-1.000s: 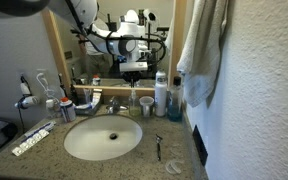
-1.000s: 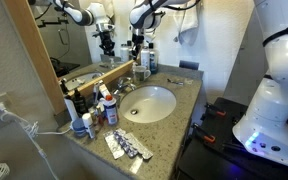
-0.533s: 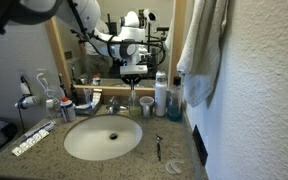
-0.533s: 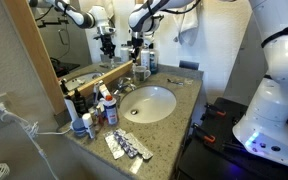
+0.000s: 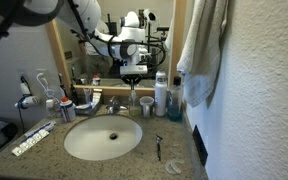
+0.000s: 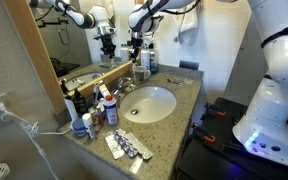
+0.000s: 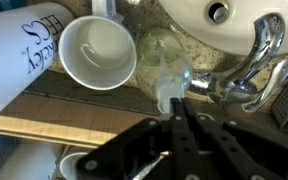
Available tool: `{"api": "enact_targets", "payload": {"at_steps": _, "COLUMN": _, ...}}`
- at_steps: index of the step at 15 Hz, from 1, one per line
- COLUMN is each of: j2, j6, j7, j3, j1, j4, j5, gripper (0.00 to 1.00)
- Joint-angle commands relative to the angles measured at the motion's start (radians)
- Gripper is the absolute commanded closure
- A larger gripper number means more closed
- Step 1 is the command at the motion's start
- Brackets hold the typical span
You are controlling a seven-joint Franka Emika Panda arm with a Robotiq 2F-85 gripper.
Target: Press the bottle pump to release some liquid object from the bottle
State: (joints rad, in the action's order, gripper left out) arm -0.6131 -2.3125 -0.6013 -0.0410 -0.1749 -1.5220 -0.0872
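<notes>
The small translucent yellowish-green bottle (image 7: pixel 162 52) stands behind the sink between the faucet and a white cup; it shows in both exterior views (image 5: pixel 133 101) (image 6: pixel 139 72). Its pump head (image 7: pixel 171 88) points toward the basin. My gripper (image 7: pixel 178 102) is shut with its fingers pressed together and empty. It hangs straight over the pump, with the fingertips at or touching the pump head. In both exterior views the gripper (image 5: pixel 134 76) (image 6: pixel 137 50) points down just above the bottle. The bottle's pump head is partly hidden by the fingers.
A white cup (image 7: pixel 97 52) stands close beside the bottle, and the chrome faucet (image 7: pixel 254 60) on its other side. A tall white bottle and a dark blue bottle (image 5: pixel 174 101) stand near a hanging towel (image 5: pixel 202 50). The mirror is right behind.
The gripper has come down a little toward the pump since a second ago. Nothing visibly moved in the last half-second.
</notes>
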Motion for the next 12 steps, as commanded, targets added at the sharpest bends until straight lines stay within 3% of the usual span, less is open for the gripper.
{"api": "enact_targets", "payload": {"at_steps": 1, "j2": -0.014, "j6": -0.005, "j7": 0.018, "j3": -0.015, "j1": -0.014, "j4": 0.020, "j5": -0.006, "gripper": 0.93}}
{"api": "enact_targets", "payload": {"at_steps": 12, "j2": -0.013, "j6": -0.014, "j7": 0.018, "j3": -0.018, "j1": -0.014, "j4": -0.013, "j5": -0.007, "gripper": 0.93}}
